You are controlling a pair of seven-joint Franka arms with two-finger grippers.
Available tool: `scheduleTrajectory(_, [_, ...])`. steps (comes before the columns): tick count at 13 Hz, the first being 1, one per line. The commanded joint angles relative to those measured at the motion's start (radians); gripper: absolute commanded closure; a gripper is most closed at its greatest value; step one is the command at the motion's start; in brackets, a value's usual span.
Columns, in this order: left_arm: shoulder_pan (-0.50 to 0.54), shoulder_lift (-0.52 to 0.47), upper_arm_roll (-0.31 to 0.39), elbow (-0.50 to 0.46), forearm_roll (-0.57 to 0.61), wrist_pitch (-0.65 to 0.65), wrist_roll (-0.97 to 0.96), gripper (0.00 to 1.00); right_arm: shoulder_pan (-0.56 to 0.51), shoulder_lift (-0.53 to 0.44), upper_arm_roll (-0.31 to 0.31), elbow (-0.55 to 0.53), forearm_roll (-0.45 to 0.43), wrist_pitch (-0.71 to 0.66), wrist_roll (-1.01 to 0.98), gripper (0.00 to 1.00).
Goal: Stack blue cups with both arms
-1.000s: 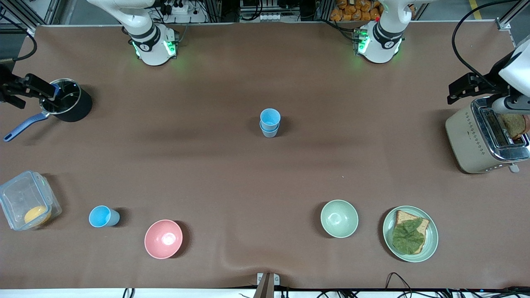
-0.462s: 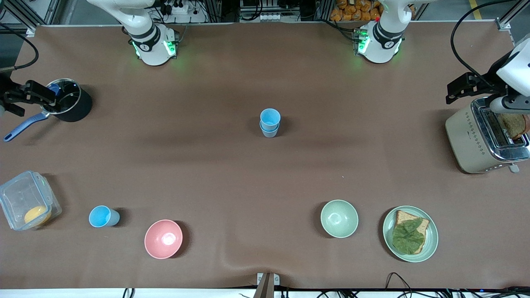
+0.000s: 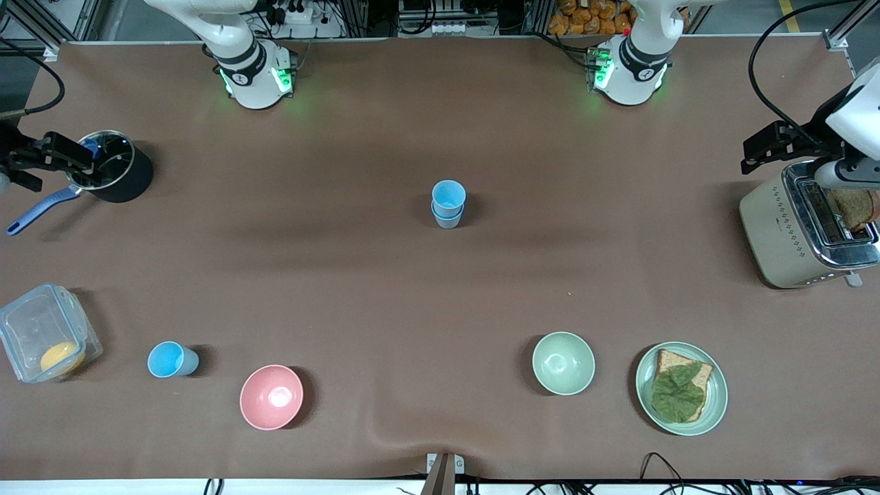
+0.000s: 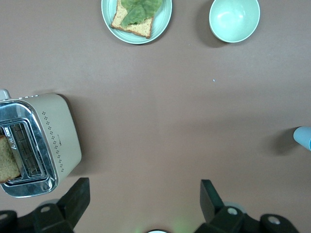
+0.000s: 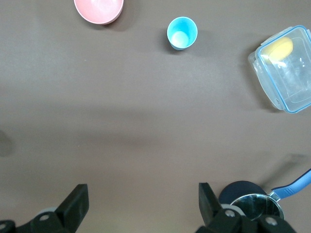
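In the front view you see three blue cups: two stacked cups [image 3: 447, 203] at the table's middle, far from both grippers, and a single blue cup [image 3: 172, 359] near the pink bowl [image 3: 271, 397]. The wrist views show you the claws, both spread wide with nothing between. The left gripper [image 4: 141, 206] hangs over the toaster [image 3: 804, 227] at the left arm's table edge, the right gripper [image 5: 141, 206] over the pot [image 3: 110, 165] at the right arm's edge.

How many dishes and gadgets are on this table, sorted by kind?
Blue cups: 3, two stacked, one alone
Bowls: 2, pink, green
Plate: 1
Saucepan: 1
Toaster: 1
Plastic box: 1
Total: 9
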Motion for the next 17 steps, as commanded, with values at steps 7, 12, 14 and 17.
scheduleTrajectory(7, [0.002,-0.009,-0.023,0.004,-0.002,-0.003,0.018,0.0,-0.007,0.012,0.001,0.024,-0.016,-0.036,-0.011,0.0])
scheduleTrajectory(12, [0.008,-0.017,-0.022,0.004,-0.002,-0.005,0.006,0.0,-0.009,0.012,0.001,0.024,-0.016,-0.038,-0.011,0.0])
scheduleTrajectory(14, [0.01,-0.018,-0.02,0.009,-0.004,-0.005,0.006,0.0,-0.009,0.012,0.001,0.023,-0.016,-0.038,-0.011,0.0])
scheduleTrajectory(17, [0.01,-0.017,-0.019,0.01,-0.001,-0.005,0.008,0.0,-0.01,0.012,0.001,0.021,-0.016,-0.044,-0.011,0.0])
